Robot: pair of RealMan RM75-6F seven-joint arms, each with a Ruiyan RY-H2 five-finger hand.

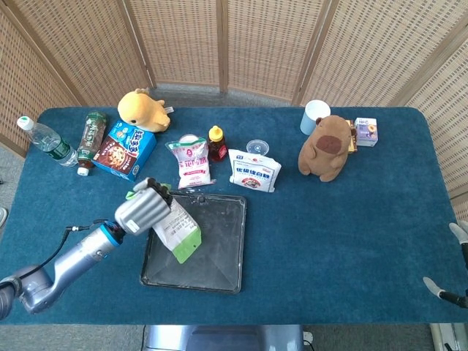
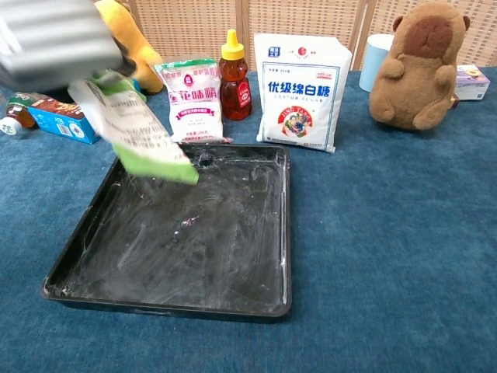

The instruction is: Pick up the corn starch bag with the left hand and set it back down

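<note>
1. While the left hand (image 1: 142,208) grips the corn starch bag (image 1: 179,232) by one end, the bag hangs tilted below it, clear of the black tray (image 1: 219,263) underneath.
2. Far to its right, the right hand (image 1: 457,232) barely shows at the frame edge; it is open and empty.

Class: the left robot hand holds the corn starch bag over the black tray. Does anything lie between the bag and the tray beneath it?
Nothing visible does. The bag hangs tilted from the left robot hand, and the tray holds only white powder smears.
</note>
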